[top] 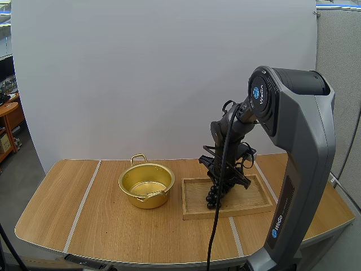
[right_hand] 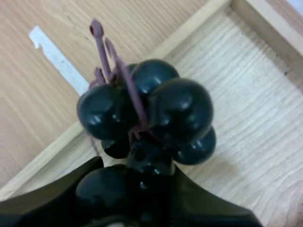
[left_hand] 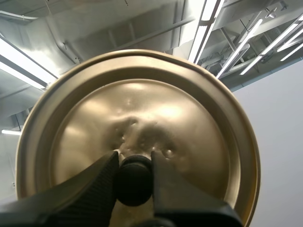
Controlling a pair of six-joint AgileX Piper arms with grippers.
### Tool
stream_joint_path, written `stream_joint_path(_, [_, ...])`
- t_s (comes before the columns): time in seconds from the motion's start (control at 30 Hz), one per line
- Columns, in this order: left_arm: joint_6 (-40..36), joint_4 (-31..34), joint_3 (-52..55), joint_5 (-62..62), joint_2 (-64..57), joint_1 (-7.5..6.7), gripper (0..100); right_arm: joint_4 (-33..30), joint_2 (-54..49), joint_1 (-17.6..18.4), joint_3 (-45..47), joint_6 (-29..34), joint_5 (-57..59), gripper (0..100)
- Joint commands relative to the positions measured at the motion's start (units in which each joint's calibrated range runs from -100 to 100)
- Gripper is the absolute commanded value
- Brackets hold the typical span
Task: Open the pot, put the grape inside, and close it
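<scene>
The gold pot (top: 146, 185) stands open on the table, left of the wooden tray (top: 248, 199). In the left wrist view the gold lid (left_hand: 142, 118) is held up, my left gripper (left_hand: 134, 182) shut on its black knob (left_hand: 134, 183). My right gripper (top: 221, 182) reaches down over the tray's left part and is shut on a bunch of dark grapes (top: 212, 197). Seen from the right wrist, the grapes (right_hand: 151, 111) with their purple stem jut out past my right gripper (right_hand: 137, 189), above the tray (right_hand: 246, 109) near its rim. I cannot tell whether the bunch touches the tray.
The wooden table (top: 113, 226) has three pale strips running front to back. The right arm's large grey base (top: 299, 169) rises at the table's front right. A gap of bare table lies between the pot and the tray.
</scene>
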Motion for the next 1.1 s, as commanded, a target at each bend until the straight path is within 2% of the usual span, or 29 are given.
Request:
stream_joint_path(0.0, [-0.5,0.4,-0.3,-1.6,-0.1,-0.13,0,-0.3,-2.3,-0.2,-1.5,-3.0,0.4,0])
stream_joint_path(0.2, [-0.5,0.4,-0.3,-1.6,-0.1,-0.13,0,-0.3,-9.4,-0.2,-1.6,-7.5,-0.5,0])
stream_joint_path(0.5, [-0.5,0.4,-0.3,-1.6,-0.1,-0.13,0,-0.3,-23.5,0.9,-1.6,-24.9,-3.0,0])
stream_joint_path(0.57, [-0.5,0.4,-0.3,-1.6,-0.1,-0.13,0,-0.3,-25.7,2.2,-1.6,-29.3,-3.2,0])
stream_joint_path(0.8, [-0.5,0.4,-0.3,-1.6,-0.1,-0.13,0,-0.3,-28.3,9.7,-1.6,-37.8,-3.2,0])
stream_joint_path(1.07, [-0.5,0.4,-0.3,-1.6,-0.1,-0.13,0,-0.3,-28.1,18.3,-1.6,-38.9,-6.8,0])
